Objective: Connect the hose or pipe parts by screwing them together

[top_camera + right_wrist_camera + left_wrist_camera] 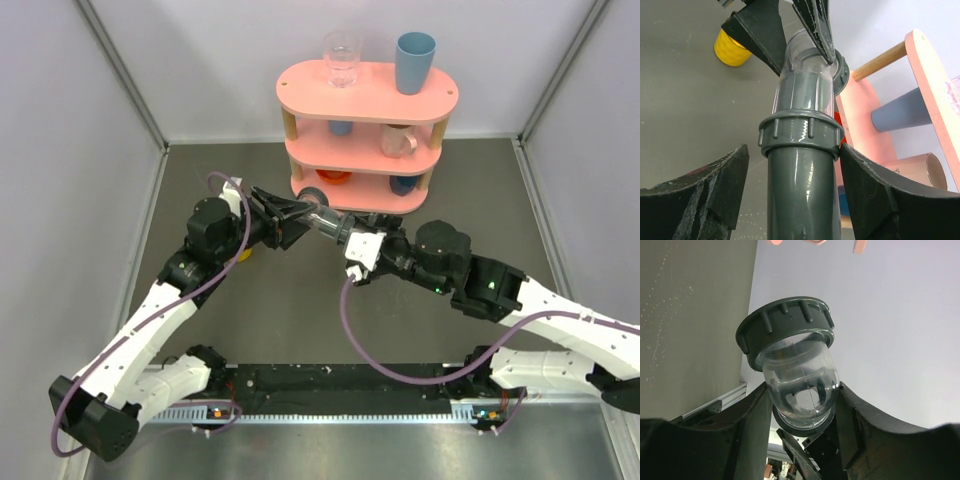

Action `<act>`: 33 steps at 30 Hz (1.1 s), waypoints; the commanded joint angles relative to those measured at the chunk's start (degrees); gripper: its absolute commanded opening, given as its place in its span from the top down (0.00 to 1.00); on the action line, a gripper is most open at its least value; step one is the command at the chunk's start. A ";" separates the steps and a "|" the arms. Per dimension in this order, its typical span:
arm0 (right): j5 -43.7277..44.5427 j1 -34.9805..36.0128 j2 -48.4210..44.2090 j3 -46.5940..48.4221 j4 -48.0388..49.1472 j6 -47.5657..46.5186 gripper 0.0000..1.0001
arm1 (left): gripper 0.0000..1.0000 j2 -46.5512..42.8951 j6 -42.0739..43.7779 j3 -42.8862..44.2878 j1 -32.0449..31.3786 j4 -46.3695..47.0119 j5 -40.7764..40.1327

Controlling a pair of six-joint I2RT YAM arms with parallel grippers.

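The pipe parts hang in the air between my two grippers, in front of the pink shelf. One part is a clear curved tube (800, 385) with a dark grey ribbed nut (785, 330) at its far end. My left gripper (802, 390) is shut on this tube (322, 220). The other part is a dark grey pipe (800, 200), joined to the clear tube (802, 90) under a ribbed collar (800, 132). My right gripper (795, 150) straddles the grey pipe, open. Its left finger (715, 190) stands clear and its right finger (870, 185) touches the collar's edge.
Just behind the parts stands a pink three-tier shelf (365, 100) with a clear glass (341, 58), a blue cup (414, 62) and more cups on its lower tiers. A small yellow cup (730, 47) sits on the grey table (300, 320) under the left wrist.
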 commanded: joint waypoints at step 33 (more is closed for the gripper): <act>2.95 -0.73 9.84 5.17 3.11 2.30 0.98 | 1.00 -2.65 -3.47 5.56 -3.89 -2.29 -3.89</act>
